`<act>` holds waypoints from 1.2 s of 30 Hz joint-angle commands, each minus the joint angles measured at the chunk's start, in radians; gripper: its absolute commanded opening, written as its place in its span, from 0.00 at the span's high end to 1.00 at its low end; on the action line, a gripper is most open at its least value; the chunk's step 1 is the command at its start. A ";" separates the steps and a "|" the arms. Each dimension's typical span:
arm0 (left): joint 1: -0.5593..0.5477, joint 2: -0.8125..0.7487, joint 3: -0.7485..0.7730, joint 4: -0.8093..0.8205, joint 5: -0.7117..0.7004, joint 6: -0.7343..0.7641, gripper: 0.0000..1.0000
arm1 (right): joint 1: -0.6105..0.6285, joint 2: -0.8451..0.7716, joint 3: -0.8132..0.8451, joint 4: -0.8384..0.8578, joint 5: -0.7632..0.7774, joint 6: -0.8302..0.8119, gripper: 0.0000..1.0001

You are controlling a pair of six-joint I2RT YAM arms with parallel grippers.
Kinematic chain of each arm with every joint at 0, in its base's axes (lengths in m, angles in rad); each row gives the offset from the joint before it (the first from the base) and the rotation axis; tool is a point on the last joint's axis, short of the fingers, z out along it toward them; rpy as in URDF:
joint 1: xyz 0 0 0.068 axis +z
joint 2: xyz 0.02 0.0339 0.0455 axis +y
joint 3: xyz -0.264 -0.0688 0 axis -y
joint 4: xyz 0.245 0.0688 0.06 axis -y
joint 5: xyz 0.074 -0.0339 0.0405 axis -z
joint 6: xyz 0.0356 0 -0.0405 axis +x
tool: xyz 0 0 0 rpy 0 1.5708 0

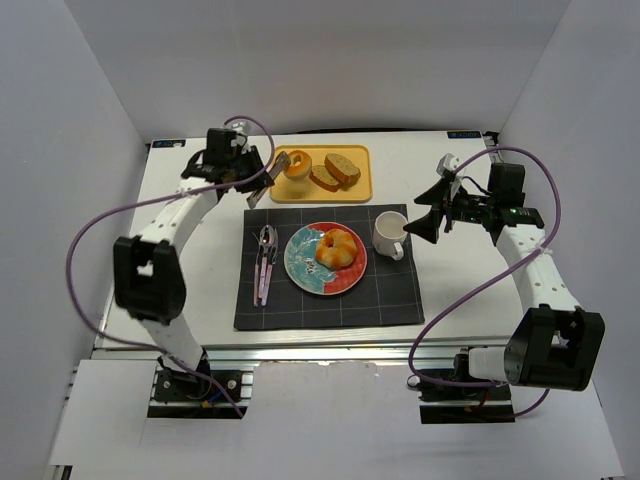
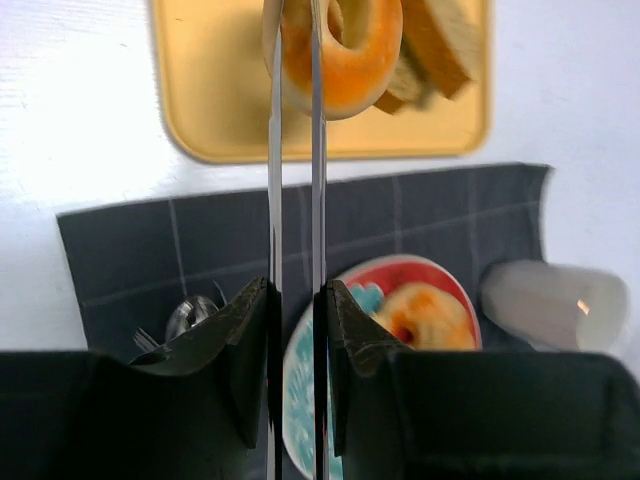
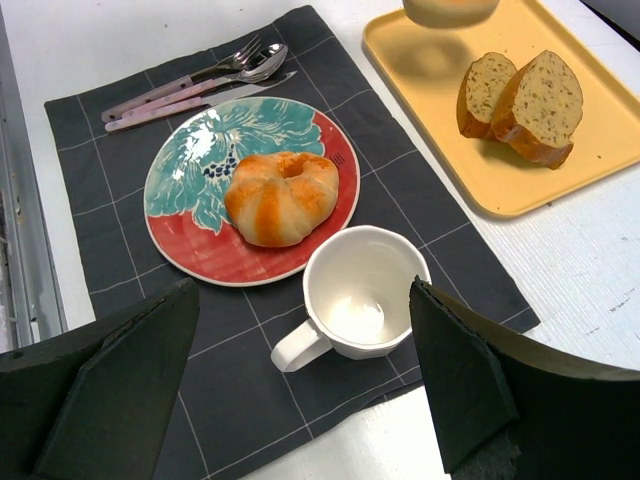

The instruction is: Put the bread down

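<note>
The round golden roll with a dark centre dimple hangs over the left end of the yellow tray. My left gripper is shut on metal tongs that hold its edge. In the left wrist view the thin arms of the tongs pinch the roll at the top, above the tray. The lumpy twisted roll lies on the red and teal plate; it also shows in the right wrist view. My right gripper is open and empty, its jaws wide above the white mug.
Two tan crusted slices lie on the tray. The white mug stands right of the plate on the dark checked placemat. Cutlery with pink handles lies left of the plate.
</note>
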State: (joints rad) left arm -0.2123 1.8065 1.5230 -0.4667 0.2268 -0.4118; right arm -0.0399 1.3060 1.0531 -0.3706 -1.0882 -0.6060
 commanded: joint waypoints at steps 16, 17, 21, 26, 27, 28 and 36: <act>-0.137 -0.727 -0.724 0.102 0.189 -0.012 0.98 | -0.008 0.018 0.067 -0.008 -0.033 -0.018 0.11; -0.147 -0.724 -0.731 0.105 0.180 -0.016 0.98 | -0.008 0.018 0.070 -0.011 -0.036 -0.018 0.10; -0.167 -0.694 -0.730 0.106 0.157 -0.012 0.89 | -0.009 0.010 0.076 -0.021 -0.036 -0.017 0.11; -0.165 -0.691 -0.713 0.076 0.121 -0.005 0.60 | -0.008 -0.008 0.065 -0.027 -0.029 -0.017 0.11; -0.167 -0.696 -0.709 0.068 0.112 -0.005 0.58 | -0.009 -0.013 0.062 -0.027 -0.030 -0.015 0.11; -0.167 -0.699 -0.707 0.065 0.109 -0.004 0.56 | -0.009 -0.014 0.059 -0.027 -0.030 -0.015 0.11; -0.165 -0.733 -0.695 0.069 0.083 -0.031 0.48 | -0.008 -0.013 0.054 -0.030 -0.038 -0.012 0.11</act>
State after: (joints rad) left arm -0.3752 1.1160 0.7811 -0.4183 0.3264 -0.4274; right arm -0.0448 1.3205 1.0851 -0.3946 -1.0996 -0.6113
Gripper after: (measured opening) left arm 0.518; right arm 0.895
